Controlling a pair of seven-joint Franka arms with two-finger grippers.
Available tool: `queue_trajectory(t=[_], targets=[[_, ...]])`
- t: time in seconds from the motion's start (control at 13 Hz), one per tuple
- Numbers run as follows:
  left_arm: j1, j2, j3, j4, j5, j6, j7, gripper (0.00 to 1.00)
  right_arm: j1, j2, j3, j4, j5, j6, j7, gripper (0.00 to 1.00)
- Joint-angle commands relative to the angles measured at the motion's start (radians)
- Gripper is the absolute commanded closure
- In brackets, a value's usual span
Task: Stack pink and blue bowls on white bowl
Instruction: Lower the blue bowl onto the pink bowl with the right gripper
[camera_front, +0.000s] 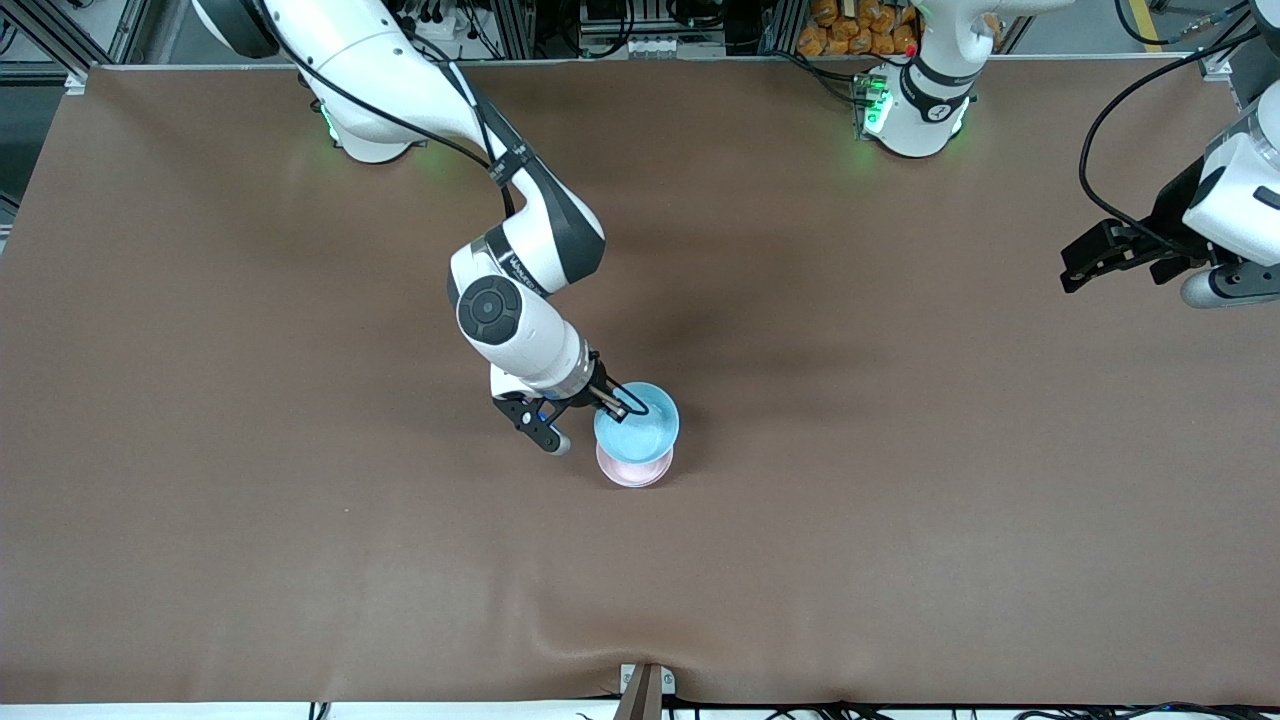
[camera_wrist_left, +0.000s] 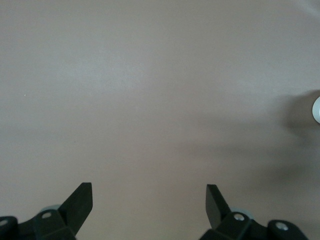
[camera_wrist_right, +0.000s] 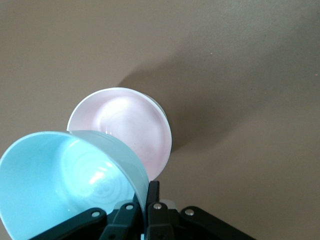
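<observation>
Holding the blue bowl (camera_front: 637, 421) by its rim, the right gripper (camera_front: 612, 400) hangs just over the pink bowl (camera_front: 634, 466), a little below the middle of the front view. Its fingers are pinched nearly together, one inside the bowl's wall and one outside, as the right wrist view shows at its lower edge.

Only a crescent of pink shows under the blue in the front view, on the side nearer the camera, so the blue bowl is not yet centred. In the right wrist view the blue bowl (camera_wrist_right: 70, 180) fills the lower left and looks tilted, while the pink bowl (camera_wrist_right: 122, 127) sits mid-frame, with a thin pale edge at its side that is probably the white bowl (camera_wrist_right: 161, 107) it rests in.

To finish the step well, I judge the blue bowl should be levelled and brought squarely over the pink one, then lowered until it seats before the fingers part. Letting go while it is tilted or off-centre could leave it cocked on the rim or tip the stack. Lifting straight up afterwards should keep the inner finger from dragging the bowl.

At the upper right of the front view the left gripper (camera_front: 1110, 262) waits over bare table (camera_front: 900, 450), its fingers (camera_wrist_left: 80, 202) spread wide and holding nothing.
</observation>
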Motion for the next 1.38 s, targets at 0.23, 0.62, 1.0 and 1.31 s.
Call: queue_trajectory(t=[0.23, 0.62, 1.0, 1.31], targets=[[0.018, -0.024, -0.014, -0.012, 0.004, -0.003, 0.035, 0.0, 0.009, 0.055, -0.011, 0.028, -0.025, 0.052, 0.026, 0.96], [0.019, -0.019, -0.012, -0.003, 0.004, 0.006, 0.052, 0.0, 0.008, 0.075, -0.011, 0.028, -0.053, 0.077, 0.027, 0.95], [0.023, -0.019, -0.009, 0.017, 0.007, 0.011, 0.056, 0.0, 0.011, 0.079, -0.011, 0.03, -0.05, 0.097, 0.029, 0.89], [0.023, -0.018, -0.007, 0.02, 0.001, 0.008, 0.092, 0.0, 0.012, 0.088, -0.011, 0.033, -0.05, 0.103, 0.036, 0.82]])
